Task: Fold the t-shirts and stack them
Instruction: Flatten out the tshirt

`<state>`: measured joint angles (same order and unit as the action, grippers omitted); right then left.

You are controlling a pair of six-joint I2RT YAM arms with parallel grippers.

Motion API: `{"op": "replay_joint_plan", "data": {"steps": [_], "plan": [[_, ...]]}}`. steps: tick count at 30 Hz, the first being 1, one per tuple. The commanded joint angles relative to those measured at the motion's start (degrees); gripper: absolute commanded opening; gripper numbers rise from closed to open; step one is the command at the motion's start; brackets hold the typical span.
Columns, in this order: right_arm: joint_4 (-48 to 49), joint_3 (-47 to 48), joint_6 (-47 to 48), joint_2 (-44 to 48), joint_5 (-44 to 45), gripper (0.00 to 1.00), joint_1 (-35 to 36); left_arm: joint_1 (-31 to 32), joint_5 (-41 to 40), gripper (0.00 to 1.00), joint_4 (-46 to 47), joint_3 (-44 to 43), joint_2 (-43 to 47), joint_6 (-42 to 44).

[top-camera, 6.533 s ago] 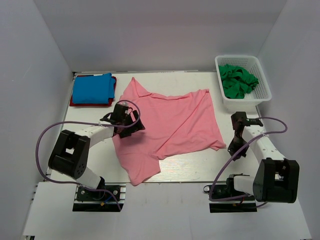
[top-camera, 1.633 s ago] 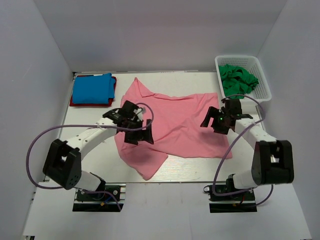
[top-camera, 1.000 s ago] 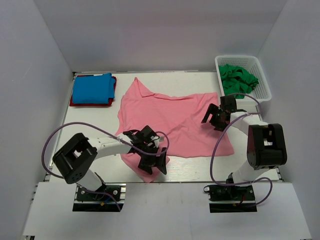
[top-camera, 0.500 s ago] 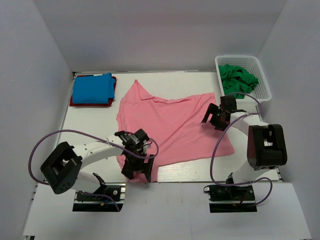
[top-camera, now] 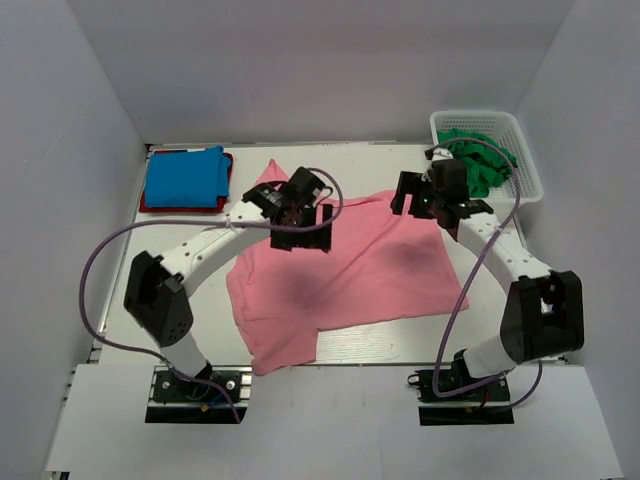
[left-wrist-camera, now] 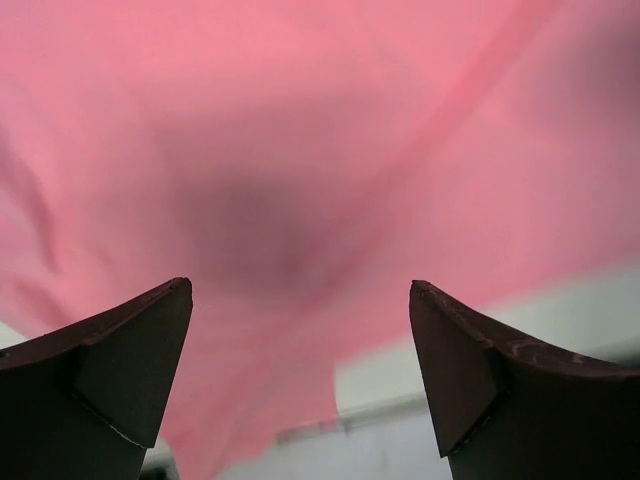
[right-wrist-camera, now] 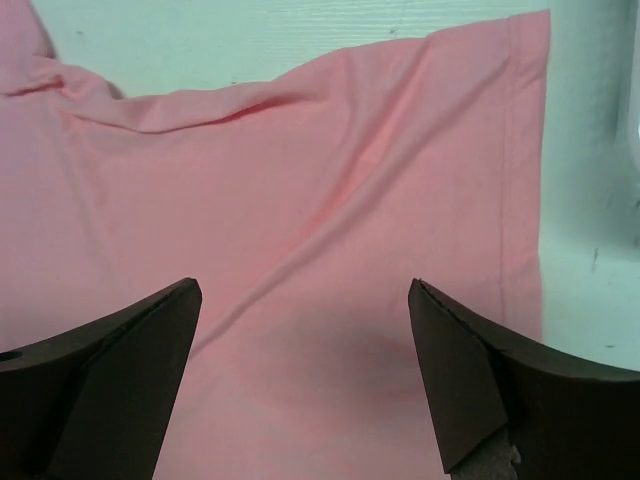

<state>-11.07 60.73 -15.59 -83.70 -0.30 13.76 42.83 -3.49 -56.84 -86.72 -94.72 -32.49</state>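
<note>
The salmon pink t-shirt was found spread unevenly across the middle of the counter, with its far edge creased. The left claw and the right claw were held wide apart above its far edge, with nothing gripped. It was judged that creased cloth there might be pinched in doubled layers or missed outright, so that a skewed fold would be produced.
</note>
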Motion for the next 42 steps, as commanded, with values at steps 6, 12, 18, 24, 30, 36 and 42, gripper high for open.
{"op": "replay_joint_plan", "data": {"steps": [6,12,18,24,30,36,42], "plan": [[-1.2,14.0,9.0,-16.7,16.8,0.9,3.5,-15.5,-12.8,0.99,14.0,-8.4,-16.9,3.9],[-1.5,21.1,11.6,-28.1,17.6,0.9,3.4,-18.7,-13.4,0.99,14.7,-21.7,-32.3,5.0],[-4.0,31.1,13.1,-38.0,18.3,0.9,3.0,-22.8,-10.8,0.99,17.6,-27.2,-39.3,3.7],[-8.4,40.2,10.2,-46.8,15.5,0.9,1.8,-27.3,-8.7,0.99,14.7,-35.4,-49.1,3.0],[-15.8,54.1,8.0,-54.1,7.6,0.9,0.1,-28.7,-2.5,0.99,17.1,-46.0,-56.8,4.3],[-13.5,58.4,8.0,-57.9,3.4,0.9,-0.8,-29.7,0.3,0.99,23.8,-49.8,-58.2,5.4],[-12.5,69.7,11.8,-59.5,2.5,0.9,-0.4,-30.3,4.1,0.99,27.1,-51.0,-57.2,5.9]]}}
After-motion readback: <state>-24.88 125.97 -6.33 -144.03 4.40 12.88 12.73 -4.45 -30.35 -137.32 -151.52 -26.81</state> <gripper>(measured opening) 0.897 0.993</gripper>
